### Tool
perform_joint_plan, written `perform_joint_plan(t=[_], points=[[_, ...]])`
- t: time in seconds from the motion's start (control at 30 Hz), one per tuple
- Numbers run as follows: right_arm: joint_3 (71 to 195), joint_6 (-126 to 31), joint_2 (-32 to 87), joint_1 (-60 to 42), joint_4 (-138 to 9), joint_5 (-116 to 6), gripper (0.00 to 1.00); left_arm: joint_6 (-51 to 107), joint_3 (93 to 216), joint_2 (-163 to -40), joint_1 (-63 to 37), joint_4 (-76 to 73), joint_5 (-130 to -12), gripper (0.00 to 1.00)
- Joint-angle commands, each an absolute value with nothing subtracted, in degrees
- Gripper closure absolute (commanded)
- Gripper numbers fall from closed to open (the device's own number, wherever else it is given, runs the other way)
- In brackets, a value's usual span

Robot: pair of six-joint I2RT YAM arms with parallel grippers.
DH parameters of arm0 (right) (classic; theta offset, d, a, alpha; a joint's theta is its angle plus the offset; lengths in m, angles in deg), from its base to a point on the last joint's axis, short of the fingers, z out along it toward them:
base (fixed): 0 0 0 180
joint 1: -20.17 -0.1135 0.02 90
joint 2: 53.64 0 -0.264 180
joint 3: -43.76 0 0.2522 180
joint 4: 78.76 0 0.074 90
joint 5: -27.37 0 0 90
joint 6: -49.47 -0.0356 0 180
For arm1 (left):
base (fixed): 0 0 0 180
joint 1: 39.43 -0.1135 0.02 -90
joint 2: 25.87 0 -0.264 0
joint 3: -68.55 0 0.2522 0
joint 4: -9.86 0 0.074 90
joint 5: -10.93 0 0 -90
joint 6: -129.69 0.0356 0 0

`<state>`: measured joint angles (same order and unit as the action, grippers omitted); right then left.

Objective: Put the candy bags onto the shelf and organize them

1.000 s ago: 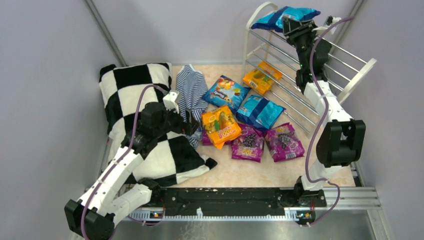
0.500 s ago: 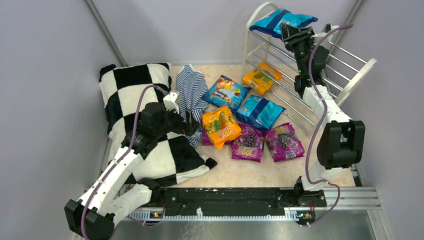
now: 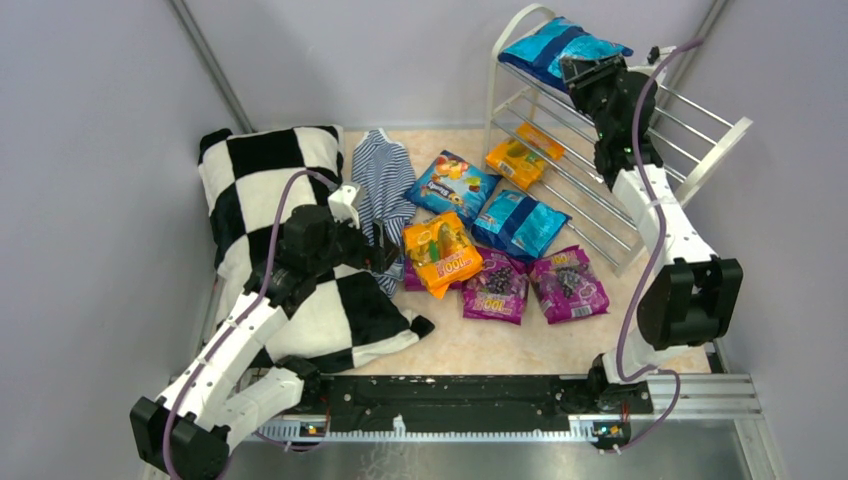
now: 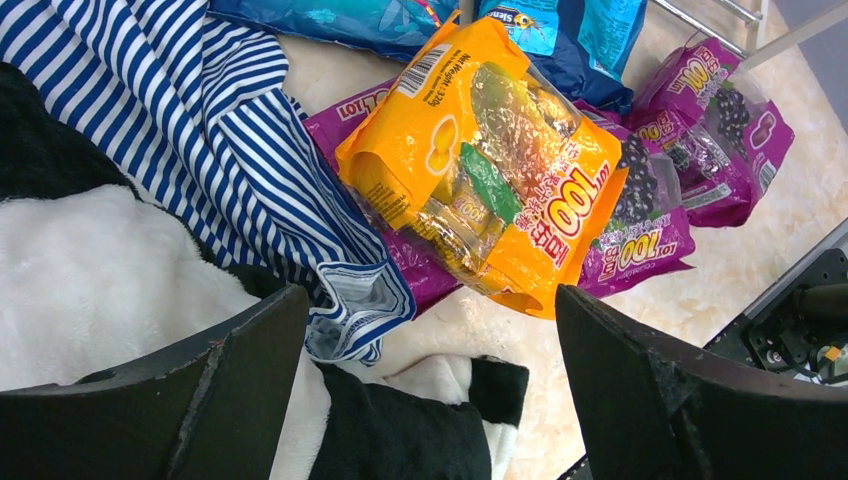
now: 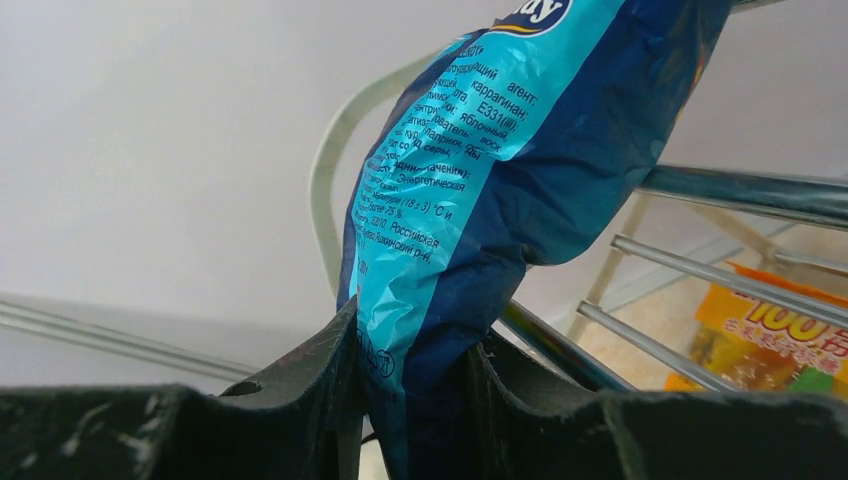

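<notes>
the right gripper (image 3: 592,70) is clamped on one end of a blue candy bag (image 3: 553,38), which lies on the top row of the white shelf (image 3: 491,90). the left gripper (image 4: 430,340) has its jaws wide apart by the checkered pillow (image 3: 255,170), near an orange bag (image 4: 490,170).

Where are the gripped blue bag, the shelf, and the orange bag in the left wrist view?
blue bag (image 5: 480,200): right wrist view, printed back panel.
shelf (image 3: 724,152): top external view, end frame by the right arm.
orange bag (image 4: 490,170): left wrist view, front centre.
</notes>
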<state>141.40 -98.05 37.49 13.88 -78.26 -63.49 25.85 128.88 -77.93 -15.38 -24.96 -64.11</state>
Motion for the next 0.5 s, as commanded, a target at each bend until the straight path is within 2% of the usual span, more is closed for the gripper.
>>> perform_joint_plan(t=[0.0,0.3,0.47], points=[[145.95,-94.09,35.52,12.67,-62.66,-64.16,0.88,25.63,128.58,-78.08,-15.20,-22.61,-63.15,0.01],[146.86,-87.07,33.05,12.61,-55.53,-63.12,0.61,25.72,128.54,-78.21,-15.18,-22.36,-62.68,0.01],[148.95,-82.03,31.99,12.61,-50.92,-62.91,0.39,25.63,128.53,-78.53,-15.10,-22.17,-62.06,0.01]])
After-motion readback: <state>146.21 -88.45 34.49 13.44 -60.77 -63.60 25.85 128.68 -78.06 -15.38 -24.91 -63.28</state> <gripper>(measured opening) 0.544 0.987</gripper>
